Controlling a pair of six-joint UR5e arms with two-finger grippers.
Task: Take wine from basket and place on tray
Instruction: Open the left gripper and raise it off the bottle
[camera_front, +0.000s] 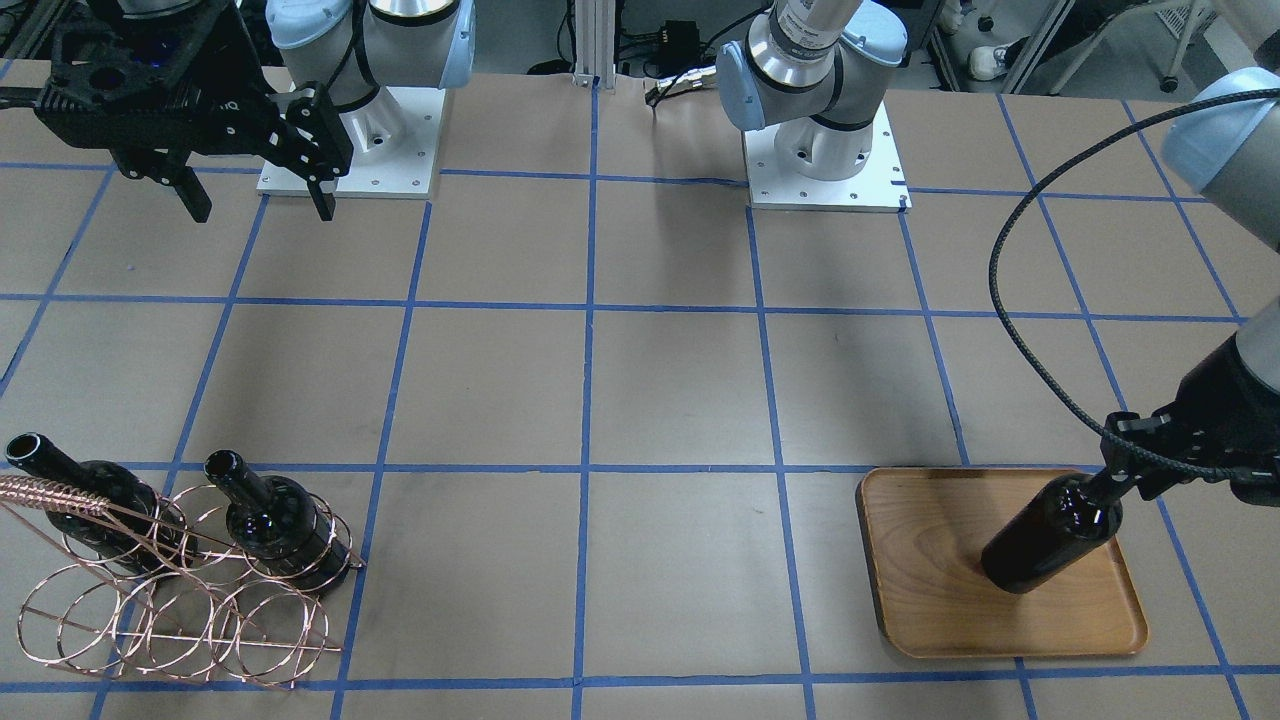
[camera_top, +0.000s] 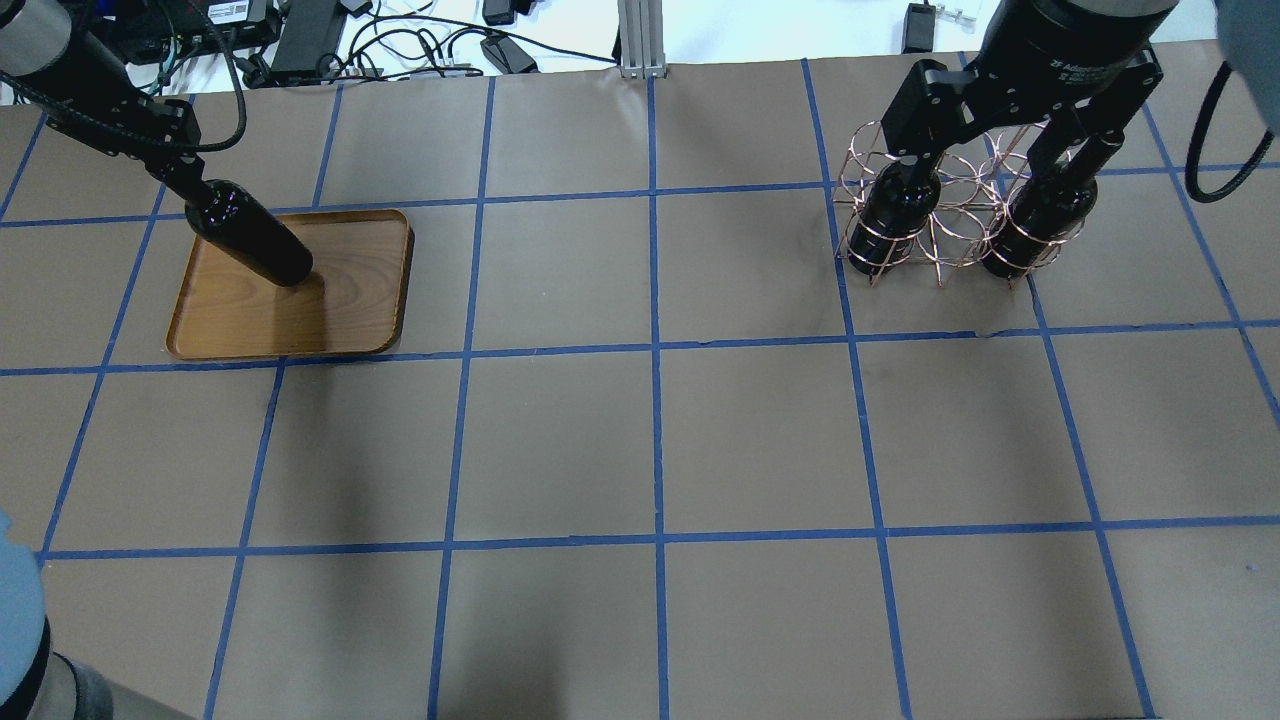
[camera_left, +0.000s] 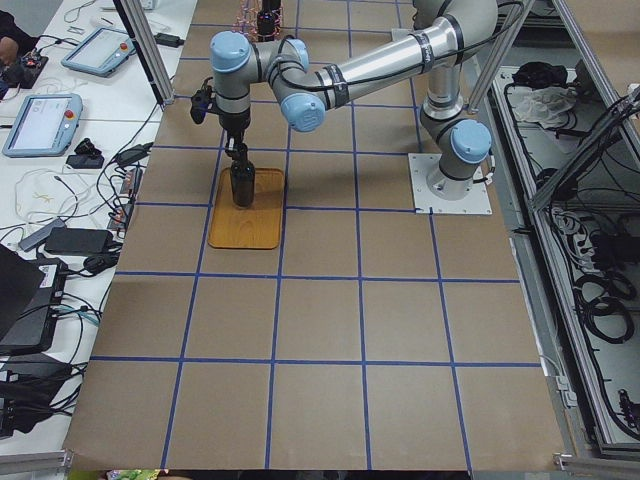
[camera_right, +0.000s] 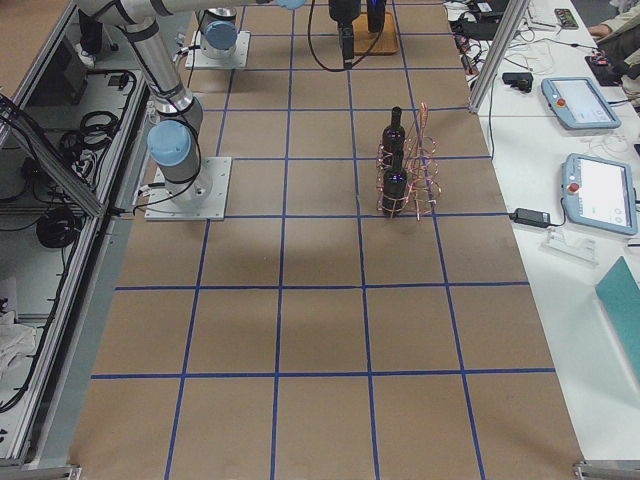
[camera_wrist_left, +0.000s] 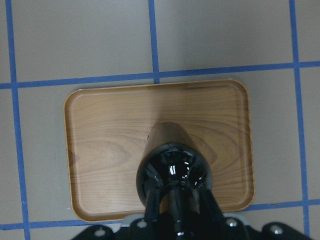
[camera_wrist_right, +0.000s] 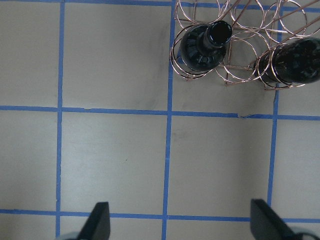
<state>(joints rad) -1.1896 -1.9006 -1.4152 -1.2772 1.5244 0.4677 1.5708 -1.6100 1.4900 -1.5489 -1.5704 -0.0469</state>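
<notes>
My left gripper (camera_front: 1112, 482) is shut on the neck of a near-black wine bottle (camera_front: 1050, 538). It holds the bottle upright with its base at the middle of the wooden tray (camera_front: 925, 600); I cannot tell if the base touches. The left wrist view shows the bottle (camera_wrist_left: 172, 165) from above over the tray (camera_wrist_left: 110, 130). The copper wire basket (camera_front: 180, 620) holds two more bottles upright, one (camera_front: 85, 500) and another (camera_front: 275, 520). My right gripper (camera_front: 260, 205) is open and empty, high above the table, short of the basket (camera_wrist_right: 235, 30).
The two arm bases (camera_front: 350, 150) (camera_front: 825, 150) stand at the robot's edge of the table. A black cable loop (camera_front: 1010, 300) hangs from the left arm. Beyond the table's far edge lie cables (camera_top: 400, 45) and teach pendants (camera_right: 600, 190).
</notes>
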